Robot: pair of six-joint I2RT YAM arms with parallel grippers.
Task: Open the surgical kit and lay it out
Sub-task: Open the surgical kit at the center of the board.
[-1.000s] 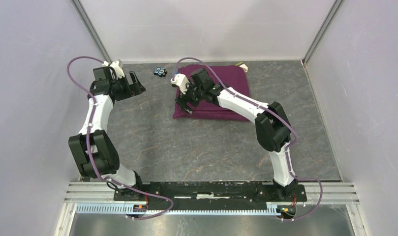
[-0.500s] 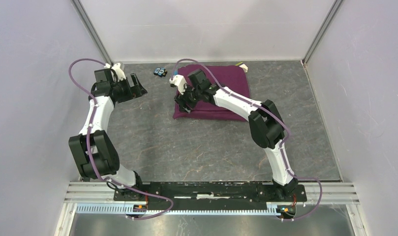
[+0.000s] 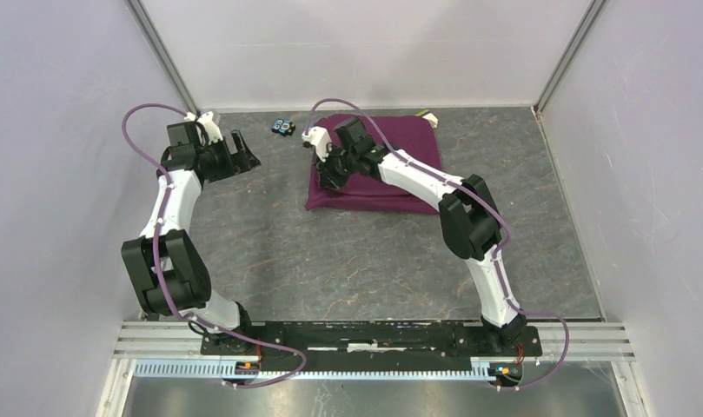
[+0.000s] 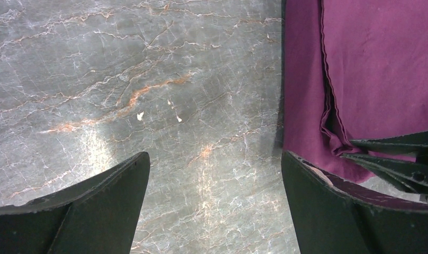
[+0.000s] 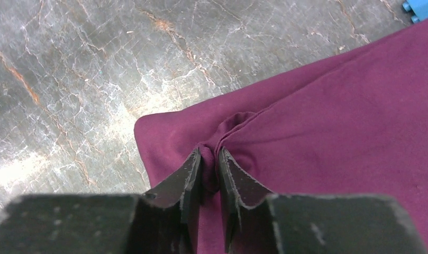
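Note:
The surgical kit is a folded dark purple cloth bundle [image 3: 410,137] lying at the back middle of the table; whatever is inside it is hidden. My right gripper [image 3: 324,169] sits on the bundle's left edge. In the right wrist view it [image 5: 209,153] is shut on a raised fold of the cloth [image 5: 333,116] near a corner. My left gripper [image 3: 243,149] hovers open over bare table to the left of the bundle, nothing between its fingers [image 4: 214,156]. The cloth's edge [image 4: 375,63] and the right gripper's fingers [image 4: 391,153] show at the right of the left wrist view.
A small blue block [image 3: 284,127] lies just behind the bundle's left corner and shows in the right wrist view's top right [image 5: 420,8]. A yellow-green and white piece [image 3: 428,116] lies at the bundle's back right corner. Walls enclose the grey marble table [image 3: 269,252].
My right gripper has shut on a fold at the cloth's left edge and shifted slightly toward the back. The left arm has barely moved.

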